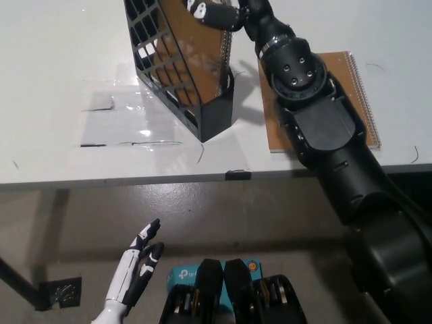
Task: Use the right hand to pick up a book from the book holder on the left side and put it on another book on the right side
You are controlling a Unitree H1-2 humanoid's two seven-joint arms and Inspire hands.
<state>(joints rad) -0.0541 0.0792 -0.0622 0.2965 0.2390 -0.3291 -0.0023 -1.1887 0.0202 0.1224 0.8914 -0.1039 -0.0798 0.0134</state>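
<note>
1. One black right hand (214,15) grips the top of a brown spiral book (196,50), its fingers partly cut off by the frame edge.
2. That book stands in the black book holder (181,74) on the white table (61,61).
3. Another brown book (351,94) lies flat at right, largely hidden by the arm.
4. Below the table, the white left hand (135,273) rests with fingers spread, holding nothing.

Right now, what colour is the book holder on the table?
Black, an open lattice book holder; the head view shows it best.

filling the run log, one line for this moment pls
right hand: on book in holder | left hand: open, low | second book: flat on table
</note>
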